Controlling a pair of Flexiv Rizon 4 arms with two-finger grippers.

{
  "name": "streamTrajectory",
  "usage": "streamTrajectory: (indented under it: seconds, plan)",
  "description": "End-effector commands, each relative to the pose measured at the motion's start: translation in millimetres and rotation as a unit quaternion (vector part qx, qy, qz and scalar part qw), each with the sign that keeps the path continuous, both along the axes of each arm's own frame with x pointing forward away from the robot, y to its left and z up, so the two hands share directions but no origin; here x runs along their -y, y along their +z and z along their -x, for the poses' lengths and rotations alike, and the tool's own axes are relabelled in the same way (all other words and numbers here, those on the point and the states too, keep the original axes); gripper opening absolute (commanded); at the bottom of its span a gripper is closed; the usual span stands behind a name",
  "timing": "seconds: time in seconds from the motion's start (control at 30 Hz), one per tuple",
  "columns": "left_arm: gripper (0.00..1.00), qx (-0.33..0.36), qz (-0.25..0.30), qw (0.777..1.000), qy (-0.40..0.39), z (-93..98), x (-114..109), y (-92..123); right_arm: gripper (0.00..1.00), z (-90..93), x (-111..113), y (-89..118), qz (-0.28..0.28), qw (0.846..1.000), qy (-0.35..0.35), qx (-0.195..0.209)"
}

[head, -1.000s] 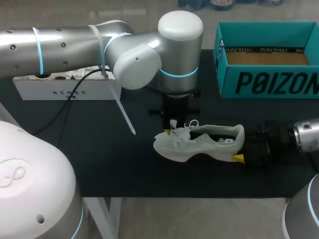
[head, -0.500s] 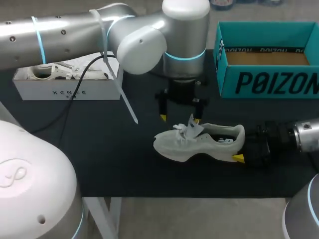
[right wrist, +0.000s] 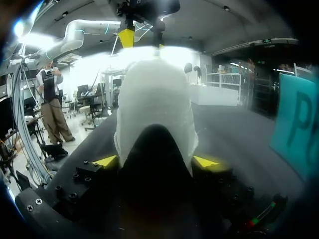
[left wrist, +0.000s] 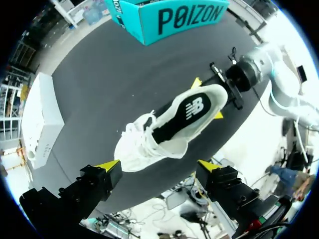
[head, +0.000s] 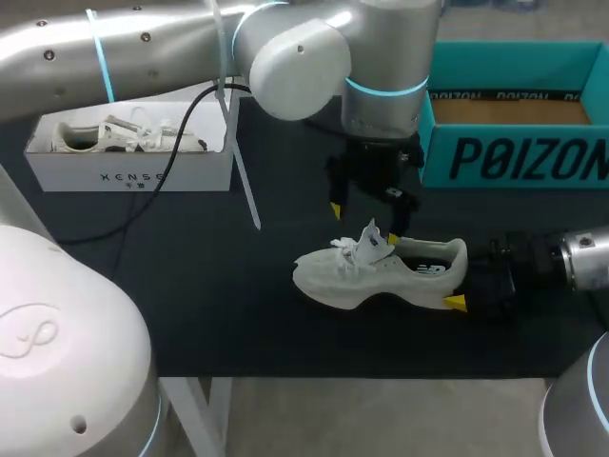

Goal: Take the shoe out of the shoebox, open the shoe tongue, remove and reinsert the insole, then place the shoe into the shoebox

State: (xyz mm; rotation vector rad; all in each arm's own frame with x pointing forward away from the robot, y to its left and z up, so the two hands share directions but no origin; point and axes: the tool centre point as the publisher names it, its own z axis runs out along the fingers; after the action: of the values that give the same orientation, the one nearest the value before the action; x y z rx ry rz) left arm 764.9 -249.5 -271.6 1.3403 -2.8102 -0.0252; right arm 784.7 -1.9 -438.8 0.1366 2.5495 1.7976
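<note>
Item under inspection: one white low-top sneaker, out of its box and standing upright on its sole on the black worktop. The toe points toward my left side and the heel toward my right arm. The tongue is raised and tilted above the laces. The left wrist view shows a black insole lying flat inside the shoe opening.

Right arm: it enters low from the right, level with the worktop. The right fingers are clamped on the sneaker's heel, one yellow tip pressed to each side. The right wrist view confirms that the heel fills the gap between both tips.

Left arm: it spans across from the left, and its wrist is turned straight down over the middle of the worktop. The left fingers are spread apart and hold nothing. They hang above the laced front half of the sneaker, clear of it. In the left wrist view the sneaker lies ahead of the tips, between their lines.

Surroundings: an open teal cardboard shoebox stands at the far right of the worktop, behind the sneaker and apart from it. A white cardboard box sits at the far left and contains another light-coloured shoe.
</note>
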Motion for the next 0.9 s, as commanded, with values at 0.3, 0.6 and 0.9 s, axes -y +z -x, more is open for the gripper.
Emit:
streamTrajectory:
  seconds: [0.3,0.6,0.9]
  plan:
    - [1.0,-0.049,-0.031,0.919,-0.391,-4.3,1.8,0.4,0.0,0.1,-2.3,-5.6,0.001,1.0,-0.001,-0.001]
    - [1.0,-0.056,-0.063,0.914,-0.398,-9.0,6.4,3.2,0.0,0.1,-2.3,-5.6,0.001,1.0,-0.001,-0.001]
    - [0.0,-0.047,-0.107,0.897,-0.426,-17.0,34.1,12.7,0.0,0.1,-2.3,-5.6,0.001,1.0,-0.001,-0.001]
